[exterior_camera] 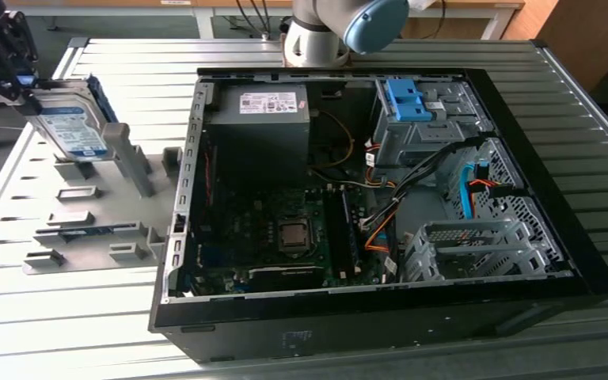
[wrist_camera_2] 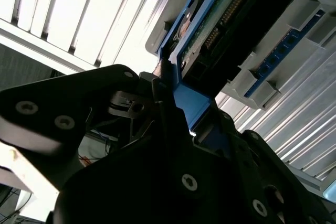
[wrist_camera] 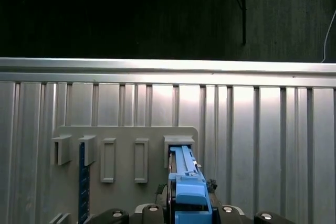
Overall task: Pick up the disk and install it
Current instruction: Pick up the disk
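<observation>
In the exterior view the disk (exterior_camera: 72, 131), silver with a blue-and-white label and blue rails, stands tilted on edge at the far left. Its lower end is at a slot of the grey holder plate (exterior_camera: 93, 214); whether they touch I cannot tell. My gripper (exterior_camera: 24, 87) is shut on its upper blue end. The first wrist view looks along the disk's blue rail (wrist_camera: 184, 179) toward the holder plate (wrist_camera: 126, 140), with my gripper (wrist_camera: 188, 214) clamped around it. In the second wrist view black fingers (wrist_camera_2: 163, 103) press the disk's blue handle, and the disk's circuit-board side (wrist_camera_2: 220, 19) shows beyond.
An open black computer case (exterior_camera: 557, 261) lies on the ribbed metal table, to the exterior view's right of the holder. It holds a power supply (exterior_camera: 272, 107), a drive cage with a blue bracket (exterior_camera: 404, 99), a second metal cage (exterior_camera: 473, 249) and cables. A blue-edged board (wrist_camera: 82, 182) stands in the holder.
</observation>
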Available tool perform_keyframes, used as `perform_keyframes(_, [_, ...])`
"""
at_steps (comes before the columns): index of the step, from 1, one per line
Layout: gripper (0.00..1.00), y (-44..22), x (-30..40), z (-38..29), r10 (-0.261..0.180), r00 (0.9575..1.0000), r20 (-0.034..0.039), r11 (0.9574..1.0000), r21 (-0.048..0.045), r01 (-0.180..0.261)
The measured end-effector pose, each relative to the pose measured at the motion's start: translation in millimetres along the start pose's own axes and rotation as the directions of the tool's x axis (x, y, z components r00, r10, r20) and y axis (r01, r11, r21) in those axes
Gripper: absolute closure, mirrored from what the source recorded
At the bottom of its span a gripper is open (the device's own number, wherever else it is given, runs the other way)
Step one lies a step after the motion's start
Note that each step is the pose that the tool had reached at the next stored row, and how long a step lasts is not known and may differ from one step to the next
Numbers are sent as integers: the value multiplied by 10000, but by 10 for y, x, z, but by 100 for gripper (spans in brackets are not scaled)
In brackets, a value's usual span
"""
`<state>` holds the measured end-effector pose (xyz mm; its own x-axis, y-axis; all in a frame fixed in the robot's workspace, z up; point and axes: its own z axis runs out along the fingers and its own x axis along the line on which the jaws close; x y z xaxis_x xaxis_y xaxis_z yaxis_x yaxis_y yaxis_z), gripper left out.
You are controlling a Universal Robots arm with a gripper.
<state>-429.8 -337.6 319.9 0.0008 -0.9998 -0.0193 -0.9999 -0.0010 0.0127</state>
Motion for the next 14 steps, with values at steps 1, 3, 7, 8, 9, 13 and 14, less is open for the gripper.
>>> perform_keyframes(1, [64,0,0,-14,0,10000,0,10000,0,0])
perform_keyframes(3, [64,1,-1,-42,0,10000,0,10000,0,0])
perform_keyframes(7, [64,1,-2,-90,0,10000,0,10000,0,0])
perform_keyframes(8, [64,1,-2,-91,0,10000,1,10000,2,0])
perform_keyframes(9, [64,1,-2,-91,0,10000,1,10000,4,0])
perform_keyframes(13, [64,1,-2,-113,0,10000,0,10000,0,0])
perform_keyframes(14, [64,2,-3,-131,0,10000,0,10000,0,0])
